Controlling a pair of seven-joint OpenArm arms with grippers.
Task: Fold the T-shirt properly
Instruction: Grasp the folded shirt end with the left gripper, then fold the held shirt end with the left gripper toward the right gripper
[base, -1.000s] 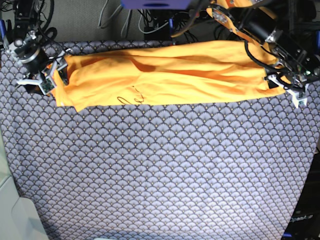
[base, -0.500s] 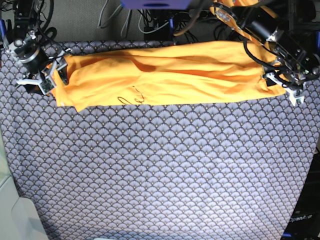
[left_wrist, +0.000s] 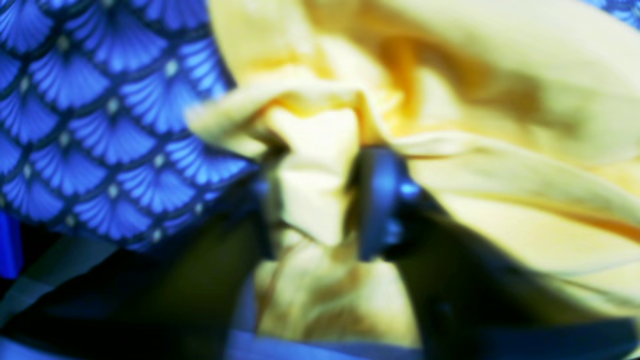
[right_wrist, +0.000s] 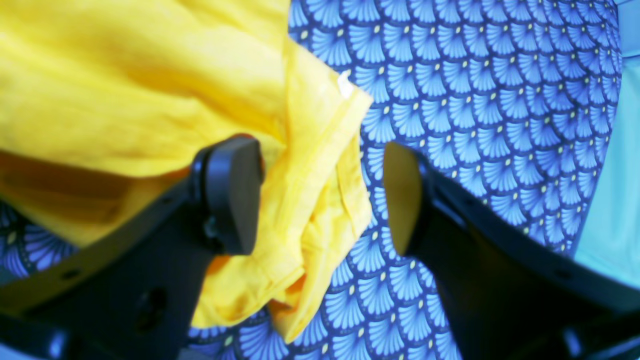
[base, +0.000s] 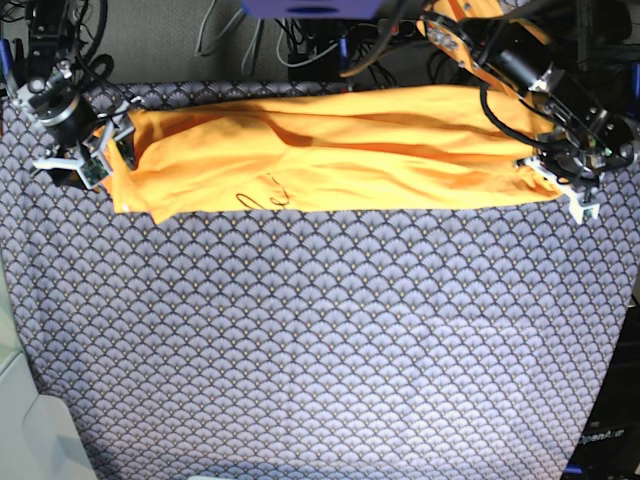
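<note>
I've got cables and dark rig hardware (base: 300, 45) crowding the far edge behind the table cover (base: 320, 340); nothing else sits on the cover besides cloth and arms. The T-shirt (base: 330, 150) lies as a long yellow-orange band across the far part of the cover, folded lengthwise w/ soft creases and a thin dark squiggle near its near edge. Left gripper (left_wrist: 320, 200) is pinching a bunched wad of shirt fabric at the band's end on base view's right; view's blurry but cloth fills the gap btwn the pads. Right gripper (right_wrist: 322, 192) is spread wide, one finger (right_wrist: 232, 192) hovering above the shirt corner at the other end, the other over bare cover. Near side of the cover is all bare pattern, lots of room toward me.
</note>
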